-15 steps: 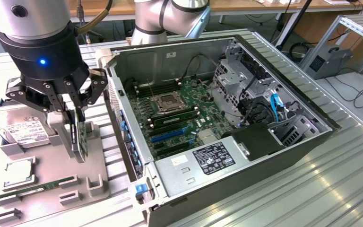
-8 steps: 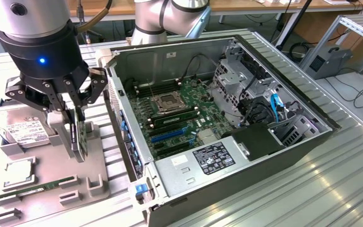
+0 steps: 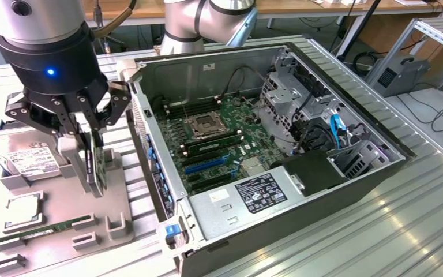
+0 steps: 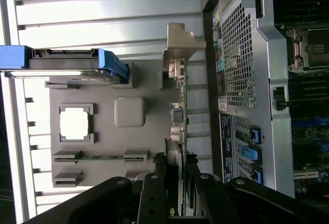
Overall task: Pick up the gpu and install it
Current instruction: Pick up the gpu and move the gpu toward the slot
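Observation:
The gpu (image 3: 96, 173) is a thin dark card, held edge-on and upright just over the grey parts holder (image 3: 117, 228), to the exterior view's left of the open computer case (image 3: 375, 167). My gripper (image 3: 85, 151) is shut on the card's upper part, one finger on each face. In the wrist view the gpu (image 4: 178, 113) runs away from the gripper (image 4: 177, 193) to its silver end bracket (image 4: 181, 41), with a dark finger (image 4: 153, 196) on each side of it. I cannot tell whether its lower edge is free of the holder. The motherboard (image 3: 229, 130) with blue expansion slots (image 3: 206, 166) lies open inside the case.
On the holder are a silver hard drive (image 3: 23, 156) with a blue-tabbed caddy (image 4: 110, 62), a square processor (image 3: 21, 209) and a green RAM stick (image 3: 41, 232). The case's metal side wall (image 3: 146, 144) stands close beside the card. Another robot arm's base (image 3: 194, 23) rises behind the case.

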`<state>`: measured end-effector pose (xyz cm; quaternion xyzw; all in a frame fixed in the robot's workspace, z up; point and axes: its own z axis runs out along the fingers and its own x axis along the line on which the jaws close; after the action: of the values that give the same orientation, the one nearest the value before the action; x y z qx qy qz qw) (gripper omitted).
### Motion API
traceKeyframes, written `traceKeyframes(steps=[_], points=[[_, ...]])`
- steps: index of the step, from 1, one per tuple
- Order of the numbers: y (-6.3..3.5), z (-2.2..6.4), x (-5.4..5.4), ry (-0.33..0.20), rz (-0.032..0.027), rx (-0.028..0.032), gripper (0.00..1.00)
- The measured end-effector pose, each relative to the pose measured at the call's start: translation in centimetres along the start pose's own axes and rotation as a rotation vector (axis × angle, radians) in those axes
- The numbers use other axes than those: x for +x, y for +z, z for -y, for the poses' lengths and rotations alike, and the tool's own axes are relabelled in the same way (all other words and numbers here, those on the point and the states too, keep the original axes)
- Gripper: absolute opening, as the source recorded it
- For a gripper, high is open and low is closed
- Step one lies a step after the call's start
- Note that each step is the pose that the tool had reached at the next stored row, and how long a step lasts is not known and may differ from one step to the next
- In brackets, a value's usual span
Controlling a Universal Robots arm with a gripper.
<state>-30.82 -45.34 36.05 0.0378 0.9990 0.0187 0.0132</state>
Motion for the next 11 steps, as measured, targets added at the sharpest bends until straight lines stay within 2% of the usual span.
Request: traceKeyframes(steps=[11], points=[[-0.44,-0.02,-0.01,0.000,0.0000,0.0001,0.26]])
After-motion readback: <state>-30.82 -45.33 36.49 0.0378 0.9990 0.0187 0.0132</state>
